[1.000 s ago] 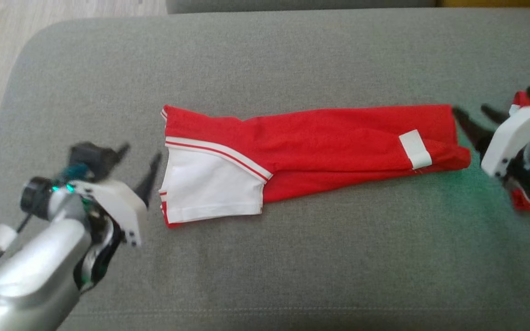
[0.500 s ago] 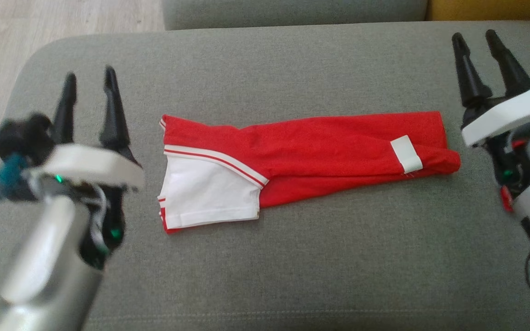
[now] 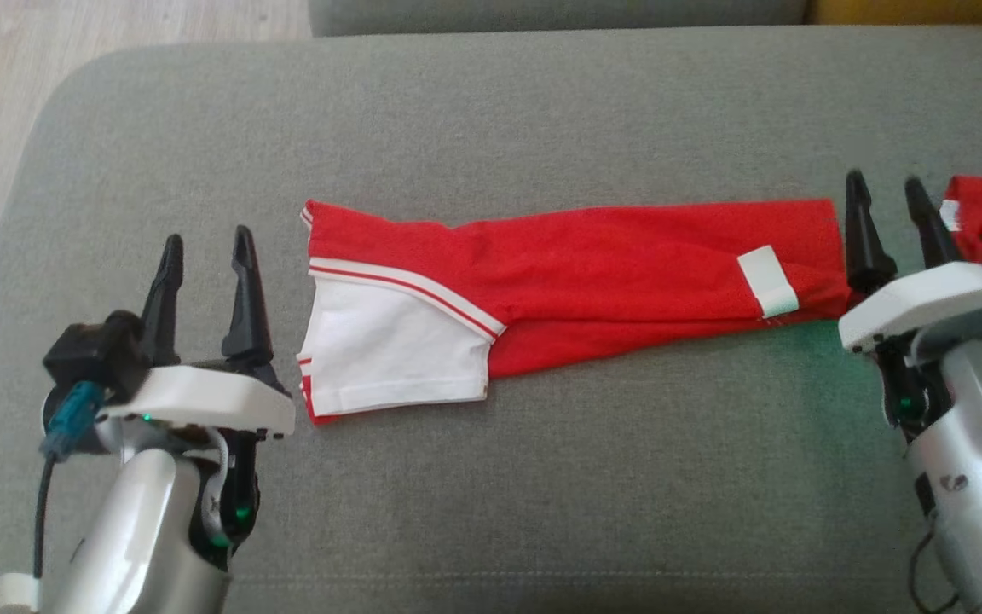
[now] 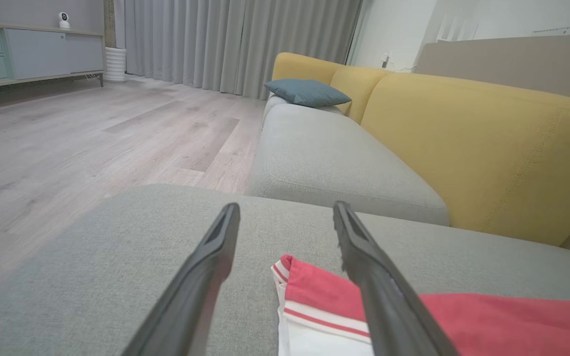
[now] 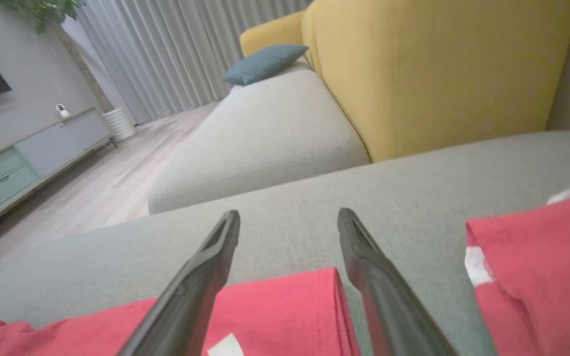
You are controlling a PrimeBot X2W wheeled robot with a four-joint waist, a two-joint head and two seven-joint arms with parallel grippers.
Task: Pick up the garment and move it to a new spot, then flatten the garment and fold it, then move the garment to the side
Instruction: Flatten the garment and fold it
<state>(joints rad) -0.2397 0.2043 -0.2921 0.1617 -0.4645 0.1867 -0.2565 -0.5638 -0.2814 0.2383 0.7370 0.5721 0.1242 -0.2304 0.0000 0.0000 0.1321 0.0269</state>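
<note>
- We are looking at the garment (image 3: 576,264), which is lying folded into a long red strip across the middle of the grey sofa seat (image 3: 491,111), running left to right.
- At its left end a white panel (image 3: 389,341) edged with red and white stripes is facing up. Near its right end a small white label (image 3: 768,280) is lying slantwise on the red cloth.
- We are holding our left end effector (image 3: 207,239) just beside the garment's left end, its two dark fingers spread wide and gripping nothing. In the head view, bare seat is showing between it and the cloth.
- We are holding our right end effector (image 3: 884,181) at the garment's right end, its fingers likewise standing wide apart with nothing in their grasp. In the right wrist view the folded end is lying beneath the gap between the fingers, and we cannot tell whether they are touching it.
- A second piece of red cloth (image 3: 981,213) with a bit of white is lying on the seat just right of the right end effector, apart from the garment.
- Beyond the seat, a yellow backrest (image 4: 463,138) is rising at the far right, a blue pillow (image 4: 307,91) is resting on a farther seat, and a wooden floor (image 4: 92,133) is stretching left towards grey curtains (image 4: 235,44).
</note>
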